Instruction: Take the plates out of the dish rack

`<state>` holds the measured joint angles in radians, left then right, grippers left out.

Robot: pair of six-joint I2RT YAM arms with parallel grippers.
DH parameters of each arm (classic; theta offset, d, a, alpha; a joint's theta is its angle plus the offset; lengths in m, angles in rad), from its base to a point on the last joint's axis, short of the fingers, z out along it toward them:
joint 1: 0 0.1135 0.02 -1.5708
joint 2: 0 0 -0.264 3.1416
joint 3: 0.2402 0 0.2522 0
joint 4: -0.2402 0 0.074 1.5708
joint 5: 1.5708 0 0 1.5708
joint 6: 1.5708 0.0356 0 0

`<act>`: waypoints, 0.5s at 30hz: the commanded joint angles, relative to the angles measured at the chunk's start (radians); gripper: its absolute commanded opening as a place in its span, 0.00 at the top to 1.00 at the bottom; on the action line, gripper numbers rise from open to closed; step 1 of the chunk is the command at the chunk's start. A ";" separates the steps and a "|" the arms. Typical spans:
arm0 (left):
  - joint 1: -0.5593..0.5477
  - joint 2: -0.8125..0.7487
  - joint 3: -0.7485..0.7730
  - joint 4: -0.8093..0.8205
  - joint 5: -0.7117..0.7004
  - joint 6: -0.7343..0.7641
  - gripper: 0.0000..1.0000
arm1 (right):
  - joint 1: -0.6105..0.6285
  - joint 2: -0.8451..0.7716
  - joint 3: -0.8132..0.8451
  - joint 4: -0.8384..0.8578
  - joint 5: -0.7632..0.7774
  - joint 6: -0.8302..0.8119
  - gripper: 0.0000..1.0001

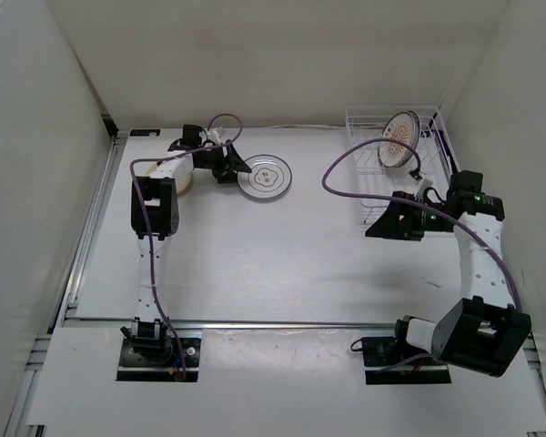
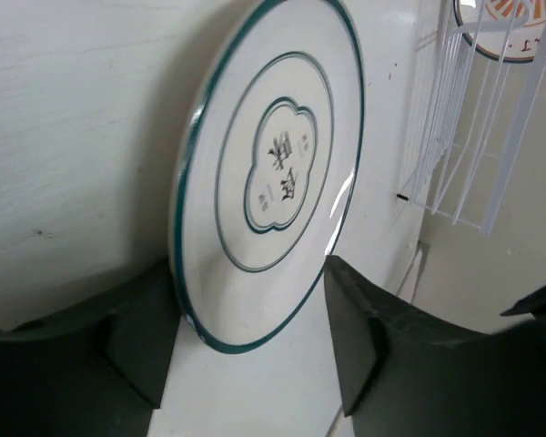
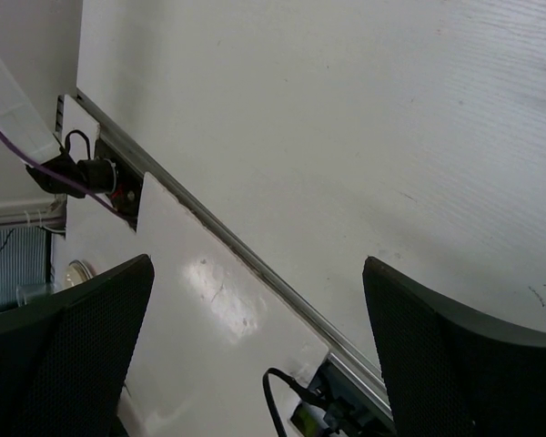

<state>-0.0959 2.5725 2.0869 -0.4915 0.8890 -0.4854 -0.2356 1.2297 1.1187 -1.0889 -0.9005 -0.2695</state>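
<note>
Looking at left gripper (image 2: 250, 300): jaws apart either side of near rim of green-ringed plate (image 2: 273, 173), not pinching it. That plate's lying flat on tabletop (image 1: 282, 255). Tan plate (image 1: 187, 182) just beside it, partly under left arm. Right gripper (image 3: 255, 273) wide open, nothing in it, hanging over tabletop near front of dish rack (image 1: 382, 111). Orange-centred plate (image 1: 400, 138) standing upright in rack, far end.
</note>
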 commanded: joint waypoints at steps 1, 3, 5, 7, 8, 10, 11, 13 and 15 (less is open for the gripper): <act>-0.008 -0.081 -0.034 0.002 -0.053 0.062 0.25 | -0.005 -0.033 -0.017 0.043 -0.051 -0.007 0.01; -0.017 -0.081 -0.044 0.002 -0.053 0.091 0.15 | -0.005 -0.053 -0.026 0.072 -0.023 0.038 0.01; -0.018 -0.092 -0.044 -0.007 -0.064 0.100 0.11 | -0.005 -0.053 -0.014 0.096 0.043 0.065 0.01; -0.027 -0.119 -0.053 -0.016 -0.129 0.119 0.05 | -0.005 -0.073 0.012 0.109 0.102 0.076 0.01; -0.027 -0.133 -0.066 -0.034 -0.169 0.140 0.03 | -0.005 -0.082 0.021 0.109 0.139 0.088 0.01; -0.039 -0.179 -0.077 -0.067 -0.287 0.168 0.03 | -0.005 -0.091 0.056 0.161 0.280 0.099 0.00; -0.054 -0.195 -0.093 -0.084 -0.435 0.180 0.03 | -0.005 -0.101 0.065 0.187 0.343 0.099 0.00; -0.070 -0.237 -0.103 -0.126 -0.591 0.205 0.03 | -0.005 -0.101 0.105 0.251 0.528 0.125 0.00; -0.085 -0.264 -0.117 -0.137 -0.746 0.226 0.03 | -0.005 -0.101 0.127 0.293 0.635 0.139 0.00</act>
<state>-0.1600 2.4058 1.9926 -0.5560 0.4725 -0.3317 -0.2356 1.1488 1.1759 -0.9283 -0.5129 -0.1665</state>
